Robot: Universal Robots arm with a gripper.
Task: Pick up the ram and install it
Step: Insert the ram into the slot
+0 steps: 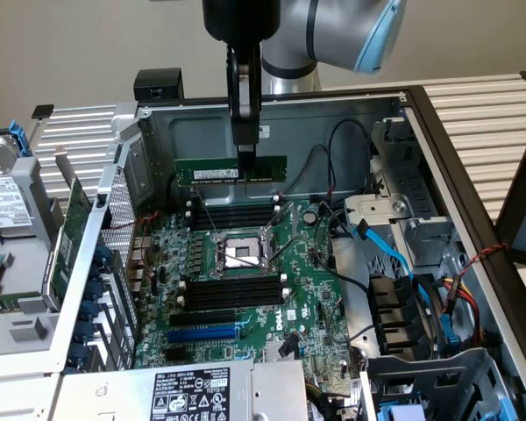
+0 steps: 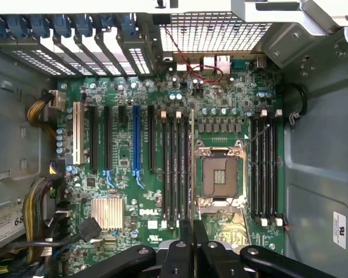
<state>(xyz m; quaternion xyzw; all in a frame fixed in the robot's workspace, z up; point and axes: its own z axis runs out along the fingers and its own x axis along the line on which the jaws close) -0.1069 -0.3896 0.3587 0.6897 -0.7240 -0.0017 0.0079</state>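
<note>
Overhead, the black two-fingered pincer [image 1: 245,154] hangs from the grey and blue robot arm [image 1: 333,26] into the open grey metal computer case [image 1: 351,132]. Its fingers are clamped together on the top edge of the long, thin green ram stick with a white label strip [image 1: 231,171]. The ram stick is held level in the air in front of the case's back wall, above the green motherboard [image 1: 272,289] and not seated in any slot. Beneath it lie long black memory slots [image 1: 232,213], on the near side of the square metal processor socket [image 1: 241,254]. In the wrist view the ram stick [image 2: 192,156] appears edge-on as a thin line, parallel to the memory slots [image 2: 174,168] beside the socket [image 2: 221,174]. The case rests on a pale slatted table [image 1: 482,105].
</note>
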